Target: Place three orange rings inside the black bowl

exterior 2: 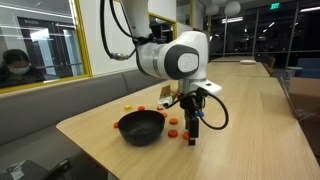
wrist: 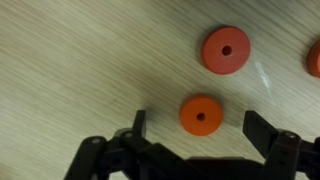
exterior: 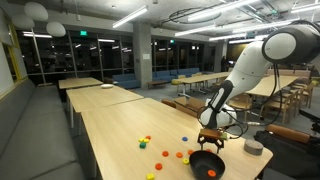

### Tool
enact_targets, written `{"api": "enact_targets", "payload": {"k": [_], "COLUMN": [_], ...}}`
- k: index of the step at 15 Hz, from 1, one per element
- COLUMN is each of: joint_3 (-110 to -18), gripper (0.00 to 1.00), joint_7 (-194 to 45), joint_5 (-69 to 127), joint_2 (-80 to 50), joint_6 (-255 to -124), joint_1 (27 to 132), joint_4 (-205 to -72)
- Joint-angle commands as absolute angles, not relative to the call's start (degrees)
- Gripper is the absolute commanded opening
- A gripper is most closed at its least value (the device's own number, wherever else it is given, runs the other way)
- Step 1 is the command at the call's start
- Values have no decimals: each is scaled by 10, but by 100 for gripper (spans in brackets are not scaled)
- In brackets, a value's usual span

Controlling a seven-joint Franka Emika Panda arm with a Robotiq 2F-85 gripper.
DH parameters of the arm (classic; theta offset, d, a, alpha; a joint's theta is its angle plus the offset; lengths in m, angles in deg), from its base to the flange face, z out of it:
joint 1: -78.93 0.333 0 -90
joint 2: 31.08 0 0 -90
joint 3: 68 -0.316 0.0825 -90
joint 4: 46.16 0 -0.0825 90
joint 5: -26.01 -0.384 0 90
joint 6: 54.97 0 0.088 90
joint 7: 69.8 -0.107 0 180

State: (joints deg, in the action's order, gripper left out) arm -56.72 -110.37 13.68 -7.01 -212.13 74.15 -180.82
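Standing just beside the black bowl (exterior 2: pixel 140 133), the gripper (wrist: pixel 197 128) is spread wide and empty, with one orange ring (wrist: pixel 201 115) lying flat squarely between its fingertips.

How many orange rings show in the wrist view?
3. One flat orange ring sits framed between the open gripper fingers, another lies above and right of it, a third is cut off at the right edge. Others may lie outside this view.

exterior views share table (exterior: pixel 110 130) (wrist: close overhead)
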Motion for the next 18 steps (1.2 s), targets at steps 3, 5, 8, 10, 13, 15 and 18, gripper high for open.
{"api": "enact_targets", "payload": {"k": [3, 5, 8, 10, 13, 15, 18], "joint_3": [-565, -565, -566, -564, -562, -561, -561], "gripper": [59, 42, 21, 26, 26, 26, 26], "joint_7": [-1099, -1099, -1099, -1100, -1102, -1104, -1111], "joint_5": [125, 126, 126, 128, 132, 136, 149], "joint_2": [-96, -99, -105, -112, -131, -148, -179], "joint_6": [-2122, -2123, -2123, -2120, -2111, -2103, -2095], "joint_1": [749, 749, 750, 752, 754, 756, 765], "joint_4": [-1824, -1826, -1829, -1831, -1833, -1833, -1842]}}
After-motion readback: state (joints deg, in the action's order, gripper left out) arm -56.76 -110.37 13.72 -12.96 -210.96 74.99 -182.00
